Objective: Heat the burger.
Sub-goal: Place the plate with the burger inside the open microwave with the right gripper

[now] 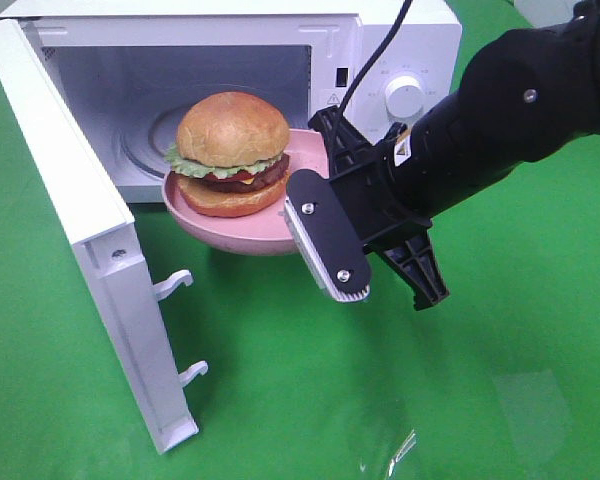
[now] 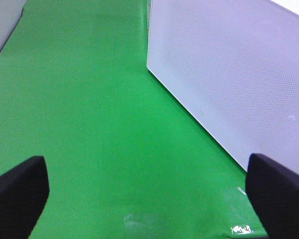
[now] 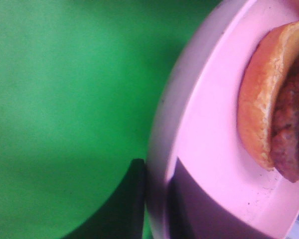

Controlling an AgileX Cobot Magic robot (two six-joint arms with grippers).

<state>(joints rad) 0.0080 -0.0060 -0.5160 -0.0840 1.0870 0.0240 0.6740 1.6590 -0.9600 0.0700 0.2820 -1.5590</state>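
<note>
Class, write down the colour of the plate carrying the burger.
The plate is pale pink, shown best in the right wrist view.

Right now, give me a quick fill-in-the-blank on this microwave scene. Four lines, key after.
1. The burger rests on a ____ plate.
2. The right gripper is shut on the plate's ____.
3. The microwave door stands ____.
4. The left gripper is ____, with only green cloth between its fingers.

Missing words: pink, rim, open, open
</note>
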